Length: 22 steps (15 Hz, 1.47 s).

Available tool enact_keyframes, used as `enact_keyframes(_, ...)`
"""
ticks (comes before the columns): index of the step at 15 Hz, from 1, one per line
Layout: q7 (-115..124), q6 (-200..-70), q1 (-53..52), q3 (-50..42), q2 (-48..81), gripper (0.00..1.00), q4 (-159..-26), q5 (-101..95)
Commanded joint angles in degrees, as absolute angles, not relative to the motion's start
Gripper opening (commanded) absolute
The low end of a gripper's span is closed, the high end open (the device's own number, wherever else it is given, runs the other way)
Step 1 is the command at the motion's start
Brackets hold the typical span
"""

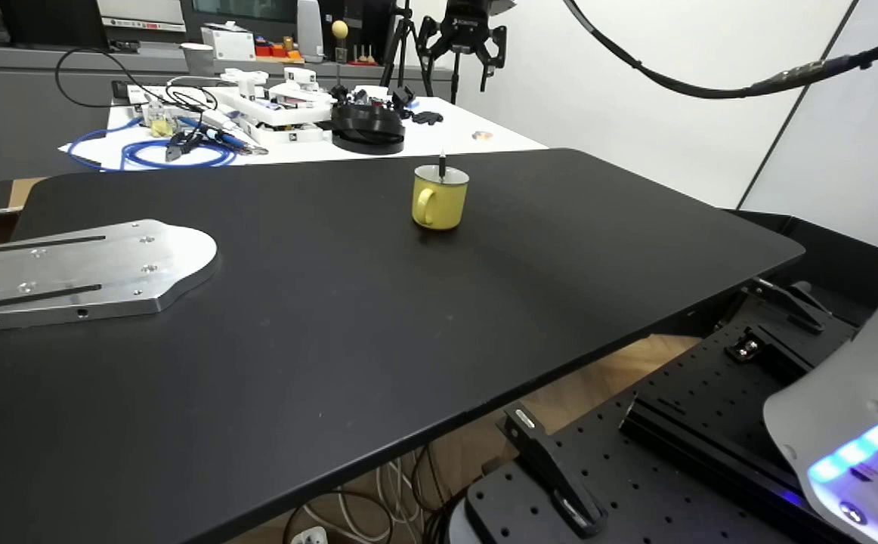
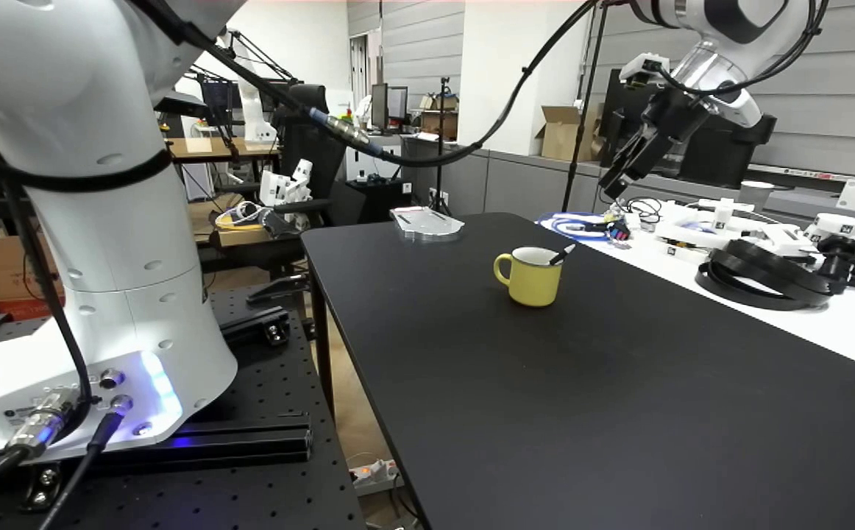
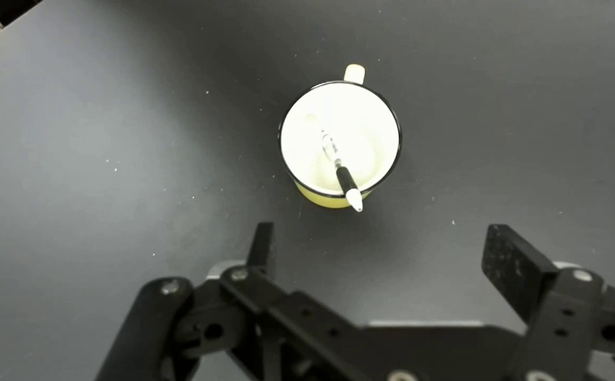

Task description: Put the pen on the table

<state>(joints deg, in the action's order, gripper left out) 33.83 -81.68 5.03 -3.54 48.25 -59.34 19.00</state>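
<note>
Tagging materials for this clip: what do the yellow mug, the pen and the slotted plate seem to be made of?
Yellow mug: perhaps enamelled metal, possibly ceramic; smooth coat, white inside, dark rim.
Pen: probably plastic; shiny, perhaps clear barrel, black section, white end.
Slotted plate: likely bare aluminium; silvery satin sheen, drilled holes.

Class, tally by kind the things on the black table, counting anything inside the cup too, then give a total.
Cup: 1
Pen: 1
Metal plate: 1
Total: 3
</note>
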Motion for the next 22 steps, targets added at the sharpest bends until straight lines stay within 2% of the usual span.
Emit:
enact_keyframes(1,37.0,-79.52,6.05,-3.35,53.84,1.0,-55.8,20.48)
enact_keyframes(8,42.24,-78.22,7.79,-3.16,60.19,1.0,-53.96,23.47)
enact_keyframes(22,54.16,-78.32,8.09,-1.55,61.09,1.0,-54.86,28.74)
